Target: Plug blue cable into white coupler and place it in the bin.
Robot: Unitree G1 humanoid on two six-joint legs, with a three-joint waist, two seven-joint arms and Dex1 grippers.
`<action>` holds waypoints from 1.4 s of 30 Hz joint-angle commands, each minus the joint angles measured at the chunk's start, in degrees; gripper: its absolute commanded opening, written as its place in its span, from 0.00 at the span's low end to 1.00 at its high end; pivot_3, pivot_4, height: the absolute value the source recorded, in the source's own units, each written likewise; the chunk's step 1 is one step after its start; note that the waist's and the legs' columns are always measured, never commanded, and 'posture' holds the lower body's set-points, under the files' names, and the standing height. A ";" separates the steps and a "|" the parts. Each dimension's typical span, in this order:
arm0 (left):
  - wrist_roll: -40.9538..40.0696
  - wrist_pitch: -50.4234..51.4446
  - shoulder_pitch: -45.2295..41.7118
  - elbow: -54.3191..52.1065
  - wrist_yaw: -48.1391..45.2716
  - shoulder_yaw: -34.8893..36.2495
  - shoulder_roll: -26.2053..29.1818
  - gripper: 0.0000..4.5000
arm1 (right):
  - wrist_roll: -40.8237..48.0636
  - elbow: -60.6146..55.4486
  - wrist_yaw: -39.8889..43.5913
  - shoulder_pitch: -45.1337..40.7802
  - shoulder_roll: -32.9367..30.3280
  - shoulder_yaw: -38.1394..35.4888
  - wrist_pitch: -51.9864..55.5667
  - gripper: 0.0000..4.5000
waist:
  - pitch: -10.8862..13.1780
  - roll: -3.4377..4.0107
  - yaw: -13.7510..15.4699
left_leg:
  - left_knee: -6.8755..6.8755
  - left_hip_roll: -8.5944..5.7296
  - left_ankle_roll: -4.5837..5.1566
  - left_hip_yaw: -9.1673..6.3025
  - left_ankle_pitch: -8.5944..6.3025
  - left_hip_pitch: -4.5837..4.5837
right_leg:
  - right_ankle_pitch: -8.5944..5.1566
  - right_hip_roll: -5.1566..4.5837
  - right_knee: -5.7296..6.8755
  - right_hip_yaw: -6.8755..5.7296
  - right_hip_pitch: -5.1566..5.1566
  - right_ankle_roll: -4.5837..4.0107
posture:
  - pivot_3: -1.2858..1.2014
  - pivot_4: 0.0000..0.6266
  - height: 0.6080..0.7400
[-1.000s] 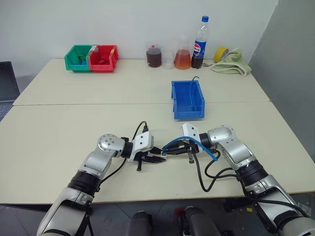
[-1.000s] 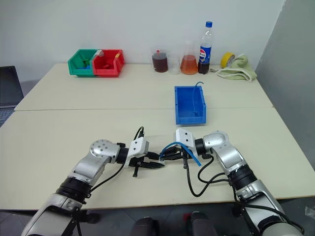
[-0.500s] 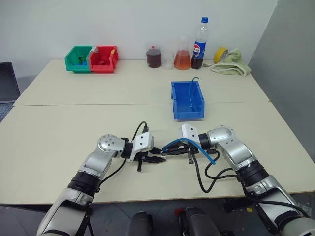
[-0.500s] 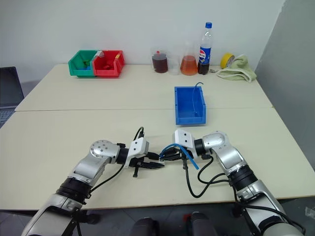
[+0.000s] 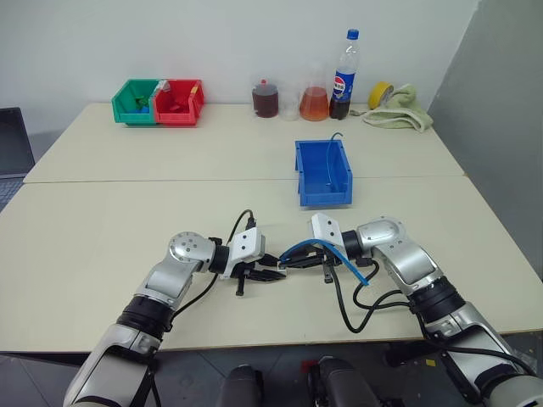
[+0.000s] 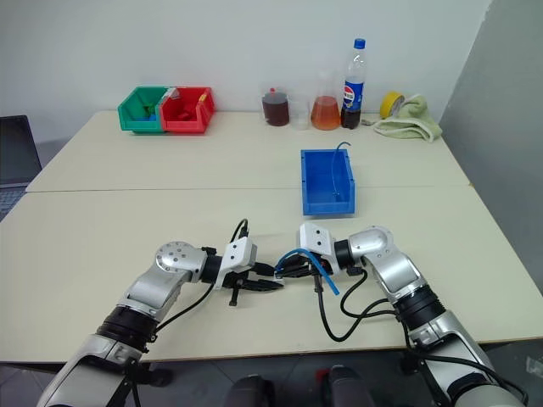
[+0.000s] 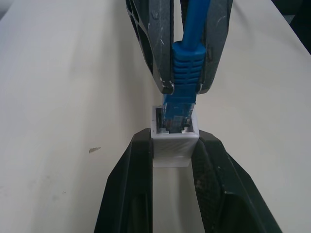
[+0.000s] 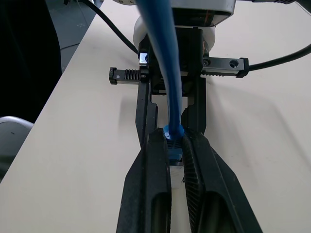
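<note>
From the left eye view, the two arms meet nose to nose low over the desk [image 5: 102, 220]. The left gripper [image 5: 270, 274] and the right gripper [image 5: 297, 260] point at each other, almost touching, with the blue cable [image 5: 299, 247] arching up out of the right one and trailing back past its wrist. The bin [image 5: 322, 172] sits well apart, farther back on the desk, and a thin cable stands in it already.

The right eye view tells the same story: both grippers close together at the front, the bin [image 6: 327, 181] beyond them, bottles and two smaller bins along the far edge.

The left wrist view settles things. The left gripper [image 7: 175, 145] is clamped narrow on the white coupler [image 7: 173, 141], dark opening facing away. The blue plug sits right at that opening, its tip just inside the mouth, pinched by the right gripper [image 7: 187, 87] above it. I'd judge it started but not seated: the plug body is mostly outside.

The right wrist view looks along the right gripper [image 8: 176, 145], squeezed tight on the plug end of the cable [image 8: 167, 73], with the left gripper straight ahead, well lined up.

So this is the insertion step. The next move calls for a straight push along the shared line, coupler held firm, no twist, until the plug clicks home. Then one gripper lets go and the other carries the joined pair to the bin.
</note>
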 commanded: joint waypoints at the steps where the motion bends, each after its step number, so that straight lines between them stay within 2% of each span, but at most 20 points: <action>1: 0.20 0.00 0.38 -1.34 0.72 0.84 0.13 0.17 | -3.31 2.17 1.26 2.92 -1.45 3.78 2.71 0.02 | -0.03 0.00 0.00 | -0.01 0.00 0.00 0.00 0.00 0.00 | 0.00 0.00 -0.01 0.00 0.00 0.00 | 0.52 0.24 1.00; 29: -0.15 0.55 0.75 -1.77 0.92 0.82 0.21 0.17 | -3.20 4.35 1.29 1.50 0.01 3.77 3.27 0.02 | -0.11 0.00 0.00 | -0.04 -0.01 0.00 0.01 0.00 0.02 | -0.01 -0.01 -0.04 0.00 0.01 0.00 | 0.52 0.24 1.00; 31: -0.30 0.79 0.74 -1.75 0.78 0.85 0.23 0.33 | -3.11 4.48 1.27 1.16 0.01 3.53 3.33 0.02 | -0.11 0.00 0.01 | -0.04 0.00 0.00 0.01 0.00 0.02 | -0.01 -0.01 -0.04 0.00 0.01 0.00 | 0.52 0.24 1.00; 38: -1.25 1.72 1.11 -3.00 -0.10 1.31 0.46 0.68 | -2.97 4.05 1.01 1.15 0.04 3.20 3.65 0.02 | -0.11 0.00 0.00 | -0.06 0.00 0.00 0.00 0.00 0.01 | -0.02 -0.01 -0.04 0.00 -0.01 -0.01 | 0.52 0.24 1.00; 42: -2.33 3.11 2.55 -6.00 -1.10 2.31 2.36 0.88 | -2.25 2.48 0.80 1.32 -0.09 2.67 4.86 0.02 | -0.11 0.00 -0.10 | -0.06 0.02 0.00 0.01 0.00 0.01 | -0.02 -0.01 -0.04 0.00 -0.01 -0.01 | 0.52 0.24 1.00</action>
